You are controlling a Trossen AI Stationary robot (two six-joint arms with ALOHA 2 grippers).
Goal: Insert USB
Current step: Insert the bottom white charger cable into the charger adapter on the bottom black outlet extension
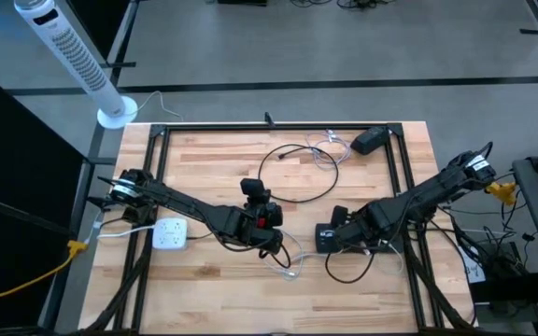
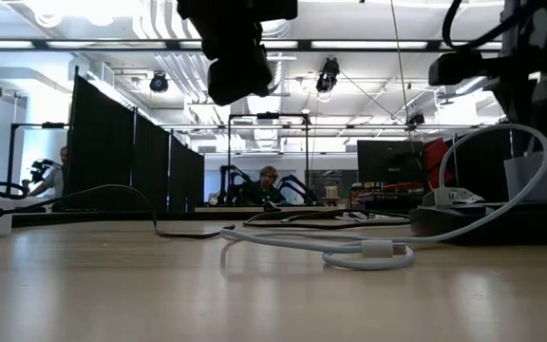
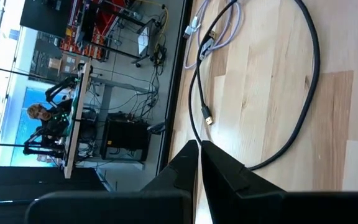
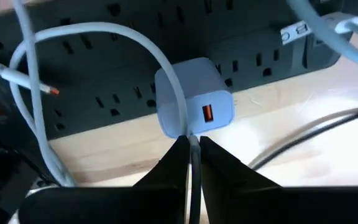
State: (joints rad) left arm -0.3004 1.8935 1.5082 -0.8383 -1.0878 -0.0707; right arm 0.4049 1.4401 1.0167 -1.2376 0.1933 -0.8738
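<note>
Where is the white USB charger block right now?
In the right wrist view, the white USB charger block sits plugged into the dark power strip, just ahead of the right gripper.

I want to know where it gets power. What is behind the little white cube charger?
Behind the small white cube charger lies a long black power strip with many outlets. The charger covers its own plug, so whether it's plugged in cannot be seen.

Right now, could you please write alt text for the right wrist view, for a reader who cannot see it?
A white USB charger with an orange port sits plugged into a dark power strip on the wooden table. The shut right gripper points at it, a white cable looping past.
</note>
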